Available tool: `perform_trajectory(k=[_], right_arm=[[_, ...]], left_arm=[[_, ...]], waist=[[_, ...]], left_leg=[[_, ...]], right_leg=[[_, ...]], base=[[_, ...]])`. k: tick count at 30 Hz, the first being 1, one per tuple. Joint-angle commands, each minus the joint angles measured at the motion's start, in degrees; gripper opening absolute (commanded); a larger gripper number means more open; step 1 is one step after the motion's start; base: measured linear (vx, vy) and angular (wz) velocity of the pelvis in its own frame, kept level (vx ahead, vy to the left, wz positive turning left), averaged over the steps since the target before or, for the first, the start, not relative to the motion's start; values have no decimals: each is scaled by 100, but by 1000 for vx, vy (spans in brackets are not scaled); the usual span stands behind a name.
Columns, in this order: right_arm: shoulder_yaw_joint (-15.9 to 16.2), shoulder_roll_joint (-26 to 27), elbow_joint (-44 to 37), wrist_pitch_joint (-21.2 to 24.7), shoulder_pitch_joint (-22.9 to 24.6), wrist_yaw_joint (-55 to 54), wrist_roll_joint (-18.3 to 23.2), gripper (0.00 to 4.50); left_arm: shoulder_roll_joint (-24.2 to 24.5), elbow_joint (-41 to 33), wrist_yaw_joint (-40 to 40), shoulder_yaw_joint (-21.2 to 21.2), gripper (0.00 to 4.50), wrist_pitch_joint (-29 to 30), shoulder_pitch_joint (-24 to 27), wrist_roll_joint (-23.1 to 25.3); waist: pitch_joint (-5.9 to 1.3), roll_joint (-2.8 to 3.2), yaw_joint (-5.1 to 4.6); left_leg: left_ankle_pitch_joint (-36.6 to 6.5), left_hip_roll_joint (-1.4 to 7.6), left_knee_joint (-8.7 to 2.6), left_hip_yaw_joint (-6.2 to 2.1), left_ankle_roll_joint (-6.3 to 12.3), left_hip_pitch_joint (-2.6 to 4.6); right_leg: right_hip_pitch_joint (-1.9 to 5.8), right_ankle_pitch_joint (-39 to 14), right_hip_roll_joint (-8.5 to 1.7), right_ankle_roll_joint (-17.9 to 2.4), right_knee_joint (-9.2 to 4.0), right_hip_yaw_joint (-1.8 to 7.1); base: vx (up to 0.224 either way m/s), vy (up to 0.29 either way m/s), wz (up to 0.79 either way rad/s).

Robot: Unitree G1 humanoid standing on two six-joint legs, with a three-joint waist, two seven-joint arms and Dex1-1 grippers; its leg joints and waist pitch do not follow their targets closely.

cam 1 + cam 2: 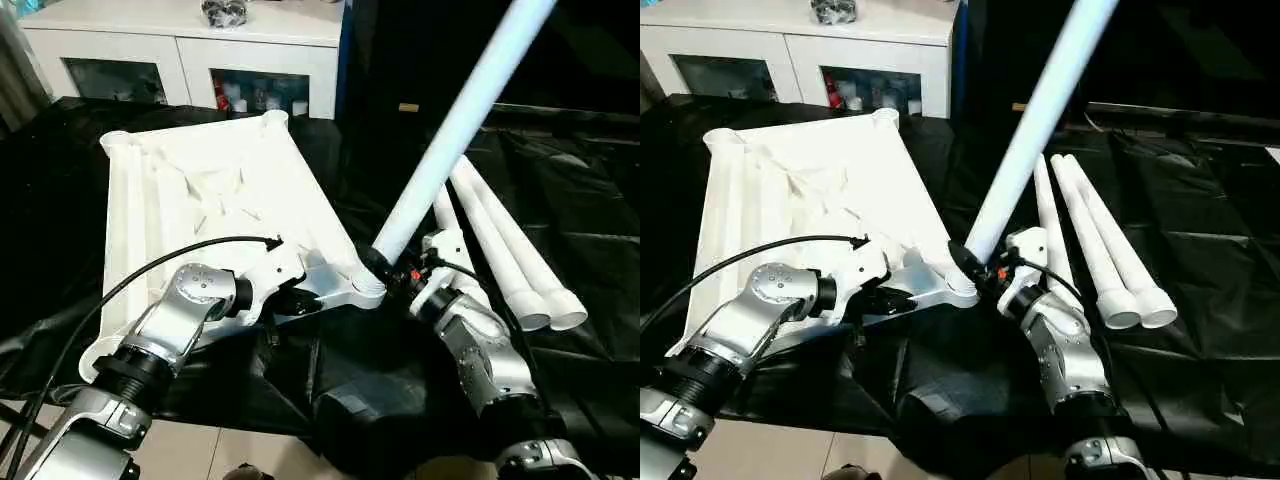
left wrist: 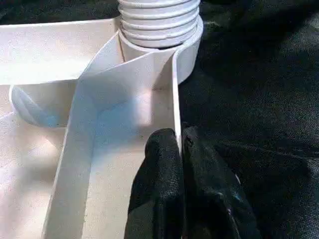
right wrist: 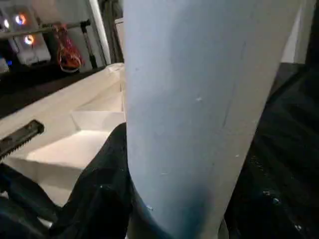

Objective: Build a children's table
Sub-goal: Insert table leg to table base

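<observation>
The children's table top (image 1: pixel 200 190) lies upside down on a black cloth, its ribbed underside facing up. My left gripper (image 2: pixel 179 139) is shut on the thin side wall of the top, just short of the near right corner socket (image 1: pixel 365 292). One white leg (image 1: pixel 450 130) stands tilted in that socket, leaning up and to the right; its threaded end (image 2: pixel 159 20) sits in the socket. My right gripper (image 1: pixel 385 265) is shut around this leg just above the socket, one black finger (image 3: pixel 99 189) pressed against it. Three more legs (image 1: pixel 1110 250) lie side by side to the right.
A white cabinet with glass doors (image 1: pixel 180 50) stands behind the table top. The black cloth (image 1: pixel 580 200) covers the work surface, and pale floor (image 1: pixel 250 450) shows below its near edge. A black cable (image 1: pixel 130 285) arcs over my left forearm.
</observation>
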Motion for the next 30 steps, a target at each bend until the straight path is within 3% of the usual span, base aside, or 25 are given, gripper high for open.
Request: perform_trajectory(k=[1,8,14,23,26,30], right_arm=[[-23,-222,110,23,236,-62,-287,191],[182,-271,-72,31,192,77,-420,191],[398,-370,3,248,67,296,-528,191],[766,-541,269,501,-389,727,-818,191],[910,-603,320,639,-527,994,-839,191],[1016,-660,373,682,-599,1311,-863,191]], left_arm=[[149,216,123,72,0,3,-94,180],[108,234,118,43,0,-53,-94,206],[127,257,-3,-26,0,-124,-110,225],[186,198,-235,-129,0,-184,-142,251],[199,165,-307,-154,0,-201,-149,253],[223,148,-393,-192,0,-254,-160,262]], waist=[[-315,32,-34],[-293,22,-52],[-297,40,-57],[-299,19,-102],[-308,-22,-131],[-314,-7,-135]], left_leg=[[-1681,354,-473,-151,-91,151],[-1873,362,-491,-164,-122,162],[-1782,358,-491,-163,-95,150],[-1751,356,-485,-158,-94,145],[-1637,360,-474,-147,-38,143],[-1541,362,-467,-144,9,143]], right_leg=[[130,-1143,-508,-1184,-561,299],[94,-1688,-519,-1058,-620,311],[107,-1485,-509,-1097,-602,306],[113,-1427,-501,-1151,-589,306],[125,-1222,-494,-1214,-575,302],[138,-1067,-494,-1275,-559,295]], base=[[0,0,0],[0,0,0],[0,0,0],[0,0,0],[0,0,0],[0,0,0]])
